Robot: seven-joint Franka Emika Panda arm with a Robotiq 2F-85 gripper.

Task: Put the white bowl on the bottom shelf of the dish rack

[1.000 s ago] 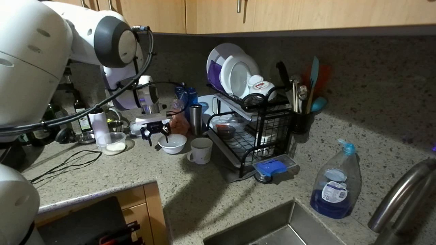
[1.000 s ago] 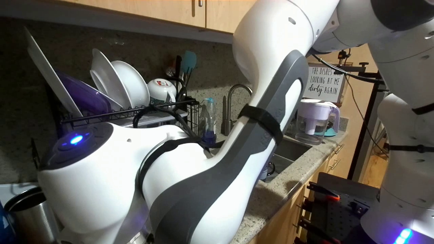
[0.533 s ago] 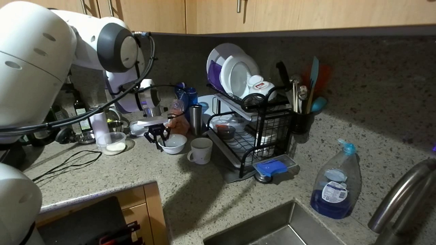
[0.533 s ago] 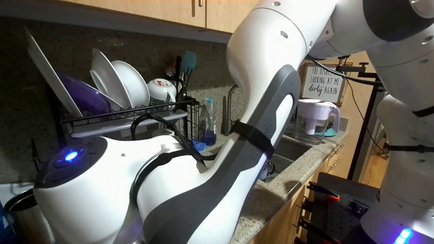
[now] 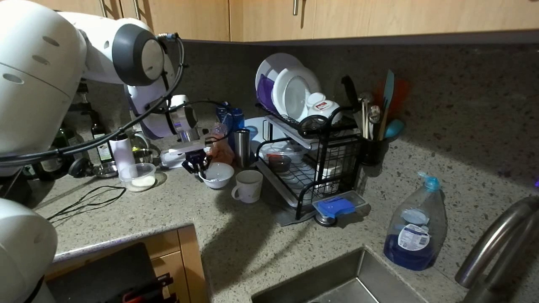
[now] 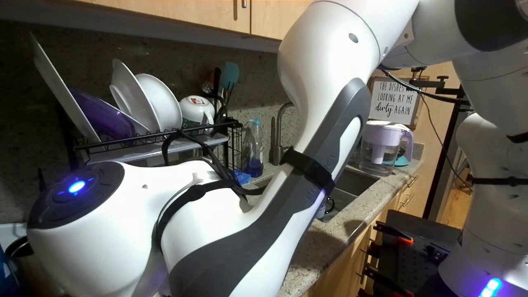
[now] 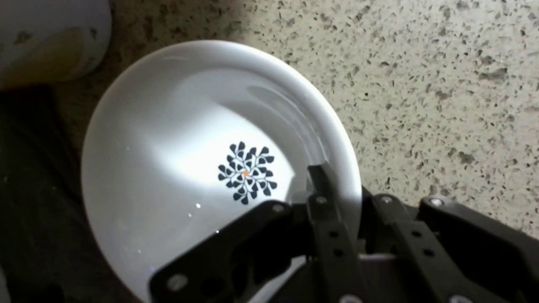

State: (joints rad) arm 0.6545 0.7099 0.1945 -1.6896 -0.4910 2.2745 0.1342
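Mug [image 5: 249,189] and tumbler [image 5: 242,149] near the jaws

In an exterior view, a plastic tub [image 5: 137,172] and, farther back, a dark bottle [image 5: 104,153] stand left of the jaws on the counter [image 5: 168,210]; well right of the jaws stands a dish-soap bottle [image 5: 414,235] beside a steel sink [image 5: 379,282]. Past the sink, away from the jaws, stands a filter pitcher [image 6: 377,144].

Kitchen: speckled countertop [image 5: 139,212], steel sink [image 5: 320,280], faucet [image 5: 492,243], loaded dish rack [image 5: 323,160], wood-grain overhead cabinets [image 5: 387,19].

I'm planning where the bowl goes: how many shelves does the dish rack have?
2: the top shelf, with dishes on it, and the bottom shelf beneath. No third shelf seems hidden.
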